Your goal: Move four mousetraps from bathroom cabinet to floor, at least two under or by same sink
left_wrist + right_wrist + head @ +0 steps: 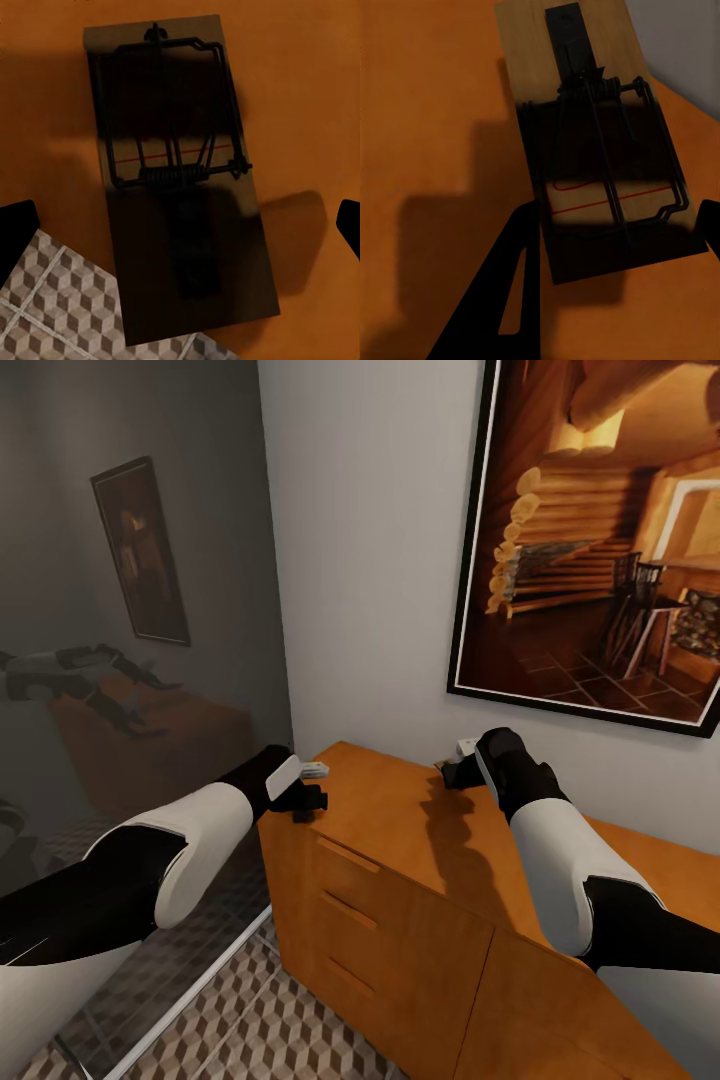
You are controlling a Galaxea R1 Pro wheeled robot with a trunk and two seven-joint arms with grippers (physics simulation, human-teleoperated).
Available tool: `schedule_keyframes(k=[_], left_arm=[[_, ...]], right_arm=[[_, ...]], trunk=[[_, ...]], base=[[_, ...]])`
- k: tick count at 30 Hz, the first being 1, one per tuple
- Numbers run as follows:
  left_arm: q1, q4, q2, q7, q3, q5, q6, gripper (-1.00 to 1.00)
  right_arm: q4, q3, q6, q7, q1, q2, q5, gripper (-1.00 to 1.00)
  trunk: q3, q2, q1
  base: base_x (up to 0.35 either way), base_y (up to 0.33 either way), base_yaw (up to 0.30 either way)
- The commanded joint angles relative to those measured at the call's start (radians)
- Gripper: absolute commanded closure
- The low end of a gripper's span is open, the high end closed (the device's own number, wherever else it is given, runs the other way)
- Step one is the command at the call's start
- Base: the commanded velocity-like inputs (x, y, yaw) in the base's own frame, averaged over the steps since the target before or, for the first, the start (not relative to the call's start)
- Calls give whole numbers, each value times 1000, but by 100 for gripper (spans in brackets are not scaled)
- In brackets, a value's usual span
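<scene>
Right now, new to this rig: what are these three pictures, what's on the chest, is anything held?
It is a simulated two-armed wheeled robot, steered by a person. The big picture comes from its head camera, looking down over both arms at an orange wooden cabinet on a tiled floor, with a framed cabin picture on the wall.

The other two come from cameras at the wrists, looking along the fingers. Each shows a mousetrap lying flat on the cabinet top: one under the left gripper, at the top's edge, one under the right gripper, near the wall.

The left gripper is open, fingers either side of a trap; the right has closed on its trap. Only the right gripper's trap is held yet.
</scene>
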State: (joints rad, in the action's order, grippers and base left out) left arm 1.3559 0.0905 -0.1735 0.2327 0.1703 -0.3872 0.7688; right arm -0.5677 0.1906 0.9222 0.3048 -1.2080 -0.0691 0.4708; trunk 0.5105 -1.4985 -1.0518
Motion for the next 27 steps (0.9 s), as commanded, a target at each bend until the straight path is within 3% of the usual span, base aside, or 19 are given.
schedule_keyframes(k=[1, 17, 18, 27], left_arm=[[0, 2, 0, 7, 5, -13, 4, -100], [0, -5, 0, 7, 5, -13, 3, -100], [0, -6, 0, 7, 5, -13, 3, 100], [0, -8, 0, 6, 5, -13, 3, 100]], right_arm=[[-1, 7, 3, 7, -1, -1, 9, 100], [0, 7, 2, 7, -1, -1, 9, 100], [0, 7, 2, 7, -1, -1, 9, 100], [0, 7, 2, 7, -1, -1, 9, 100]], trunk=[[1, -1, 0], [1, -1, 0], [1, -1, 0], [1, -1, 0]], base=[[0, 0, 0], [0, 0, 0], [0, 0, 0], [0, 0, 0]])
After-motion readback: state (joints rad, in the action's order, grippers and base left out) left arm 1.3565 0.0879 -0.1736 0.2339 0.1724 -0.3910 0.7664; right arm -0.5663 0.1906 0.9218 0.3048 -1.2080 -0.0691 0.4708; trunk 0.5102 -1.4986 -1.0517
